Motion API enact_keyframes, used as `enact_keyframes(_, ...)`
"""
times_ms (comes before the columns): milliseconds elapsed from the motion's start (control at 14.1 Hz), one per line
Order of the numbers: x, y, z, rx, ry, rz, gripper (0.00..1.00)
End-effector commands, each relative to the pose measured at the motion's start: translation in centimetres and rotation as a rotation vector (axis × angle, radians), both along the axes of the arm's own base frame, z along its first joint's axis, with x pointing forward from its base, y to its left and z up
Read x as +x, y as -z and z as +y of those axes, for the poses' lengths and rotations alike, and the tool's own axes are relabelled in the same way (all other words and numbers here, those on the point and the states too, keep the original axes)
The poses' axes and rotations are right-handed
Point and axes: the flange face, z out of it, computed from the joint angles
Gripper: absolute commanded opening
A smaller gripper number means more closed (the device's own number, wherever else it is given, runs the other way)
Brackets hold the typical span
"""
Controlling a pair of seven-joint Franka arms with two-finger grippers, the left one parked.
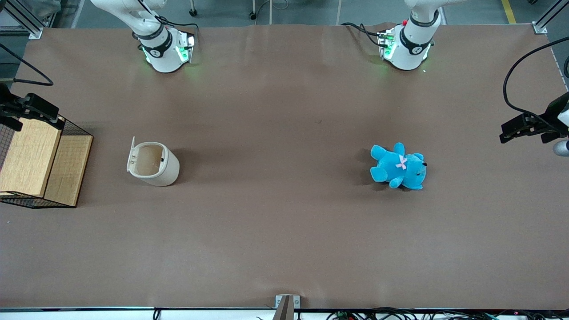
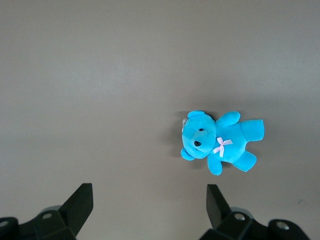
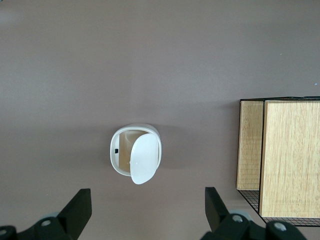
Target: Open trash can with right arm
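Front view: trash can [image 1: 153, 163] upright on the brown counter [image 1: 284, 231] toward the working arm's end, lid [image 1: 131, 154] swung up on its hinge and standing on edge, tan inside exposed. Just beside the can, farther toward that end, a wire-and-wood basket [image 1: 42, 164] reaching the counter's edge, a narrow strip of bare surface between the two. Wide open cover all around the can otherwise, both nearer the camera and toward the arm bases. Blue teddy [image 1: 398, 167] well apart, toward the parked arm's end. Right arm [image 1: 153, 31] seen only at its base; the tool [image 1: 26, 109] raised over the basket at the picture's edge, finger state unreadable here.

Right wrist view: looks straight down on the can [image 3: 135, 159], lid [image 3: 145, 158] raised over part of the mouth. Tool [image 3: 147, 212] hovering well above the counter, fingers [image 3: 79, 206] spread wide apart, nothing between them, not touching the can. Basket [image 3: 280, 157] near the can with its wooden panels and wire rim plain.

Left wrist view: only the teddy [image 2: 220, 141] lying on bare counter, pink bow on its chest; no can, no basket.
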Motion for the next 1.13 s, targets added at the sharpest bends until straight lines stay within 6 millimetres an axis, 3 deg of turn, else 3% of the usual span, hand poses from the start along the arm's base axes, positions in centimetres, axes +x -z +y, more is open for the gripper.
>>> enact_keyframes(0,-0.8,-0.2,-0.1,-0.004,0.008,-0.010,1.00)
enact_keyframes(354,-0.8,0.0,-0.6,-0.005,0.016,-0.005,1.00)
enact_keyframes(708,-2.2,2.0,-1.1,-0.005,0.027,-0.023,1.00)
enact_keyframes(1062,-2.9,-0.5,-0.5,-0.003,0.016,-0.007,1.00)
